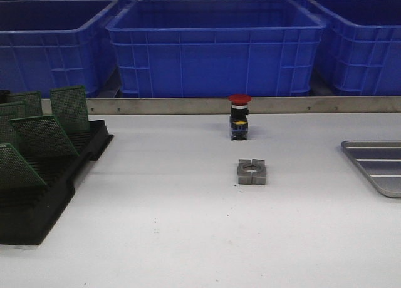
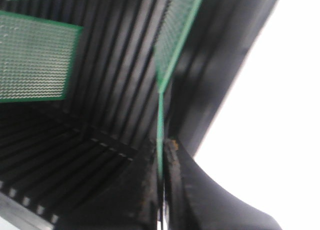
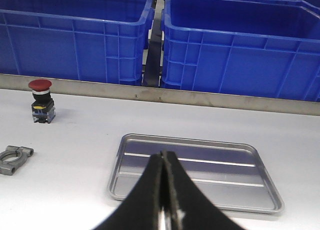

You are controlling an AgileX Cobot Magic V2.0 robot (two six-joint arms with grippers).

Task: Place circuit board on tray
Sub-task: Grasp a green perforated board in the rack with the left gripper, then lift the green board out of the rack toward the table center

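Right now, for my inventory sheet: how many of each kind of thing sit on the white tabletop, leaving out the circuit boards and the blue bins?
Black slotted rack: 1
Grey metal tray: 1
Red-capped push button: 1
Metal clamp block: 1
Total: 4

The white table (image 1: pixel 156 238) carries a black rack (image 1: pixel 37 200), red-capped button (image 1: pixel 239 116), metal clamp (image 1: pixel 252 172) and tray (image 1: pixel 382 166).

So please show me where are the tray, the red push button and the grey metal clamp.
tray (image 3: pixel 200 182): right wrist view, on its ridged floor.
red push button (image 1: pixel 239 99): front view, on its red cap.
grey metal clamp (image 1: pixel 242 173): front view, on its left half.
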